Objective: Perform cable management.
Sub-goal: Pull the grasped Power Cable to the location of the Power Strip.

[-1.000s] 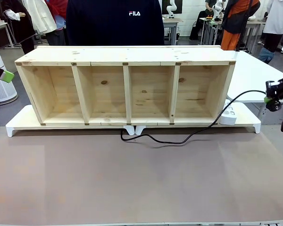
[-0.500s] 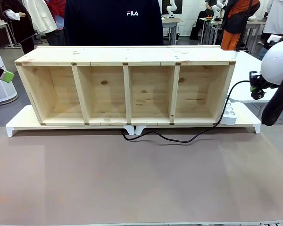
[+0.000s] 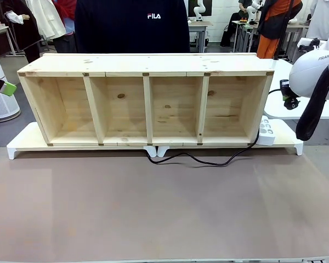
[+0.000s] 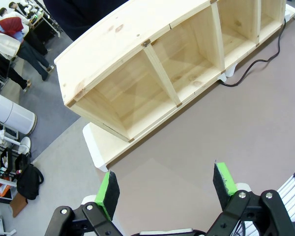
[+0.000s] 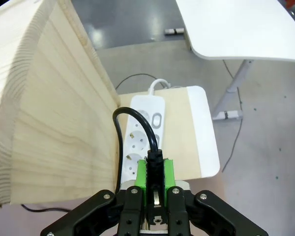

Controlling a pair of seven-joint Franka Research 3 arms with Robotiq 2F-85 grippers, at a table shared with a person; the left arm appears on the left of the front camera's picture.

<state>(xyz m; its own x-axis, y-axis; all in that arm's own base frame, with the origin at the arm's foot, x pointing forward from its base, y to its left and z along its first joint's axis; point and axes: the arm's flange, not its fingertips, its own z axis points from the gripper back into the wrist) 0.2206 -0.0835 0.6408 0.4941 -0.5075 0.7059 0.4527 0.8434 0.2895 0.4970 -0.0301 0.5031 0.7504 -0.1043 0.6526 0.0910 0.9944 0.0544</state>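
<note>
Cable point(image 3: 219, 164) lies lengthwise along the shelf point(image 3: 148, 66) front, its right end rising.

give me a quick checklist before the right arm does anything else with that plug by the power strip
1. Grip on plug: ok; the right gripper is shut on the plug.
2. Strip within reach: ok; the power strip lies straight ahead of that gripper.
3. Pins lined up with a socket: cannot tell; the pins are hidden.
4. Cable slack: ok; the cable lies loose on the table in front of the shelf.
5. Left gripper clear: ok; the left gripper is open, over the table near the shelf's other end.
</note>
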